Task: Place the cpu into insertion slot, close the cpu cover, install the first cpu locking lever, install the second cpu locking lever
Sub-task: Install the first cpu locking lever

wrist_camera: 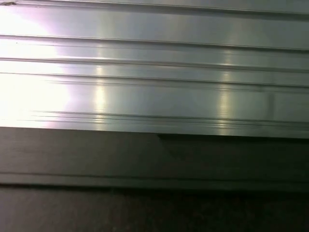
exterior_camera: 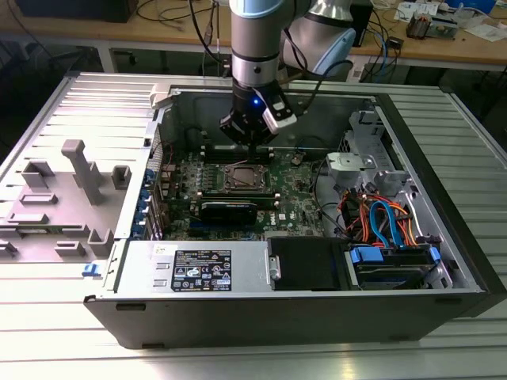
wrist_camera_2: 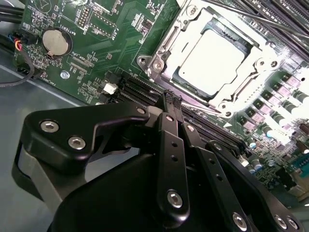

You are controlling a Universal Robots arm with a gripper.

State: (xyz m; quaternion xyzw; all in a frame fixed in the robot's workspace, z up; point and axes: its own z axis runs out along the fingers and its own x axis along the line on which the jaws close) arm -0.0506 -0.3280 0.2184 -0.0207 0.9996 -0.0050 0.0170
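Gripper (wrist_camera_2: 172, 98) narrow, fingers together and holding nothing, just beside the insertion slot (wrist_camera_2: 145, 62); cpu (wrist_camera_2: 216, 62) seated, cpu cover (wrist_camera_2: 163, 48) flat over it.

Ribbed metal tabletop (exterior_camera: 238, 364); wooden bench (exterior_camera: 79, 33) behind (cables (exterior_camera: 170, 12) strewn on it); bright reflections.

Arm: your arm (exterior_camera: 255, 39) is a silver-grey tube with a pale blue cap at its top.
Wrist: look for a black collar carrying a small blue light (exterior_camera: 254, 101) and a white block (exterior_camera: 280, 116) on one side.
Gripper: in the second wrist view your gripper (wrist_camera_2: 172, 99) is matt black, built of flat link bars and rounded knuckle plates.
Screws: you can count silver round-head screws (wrist_camera_2: 175, 198) along the links.
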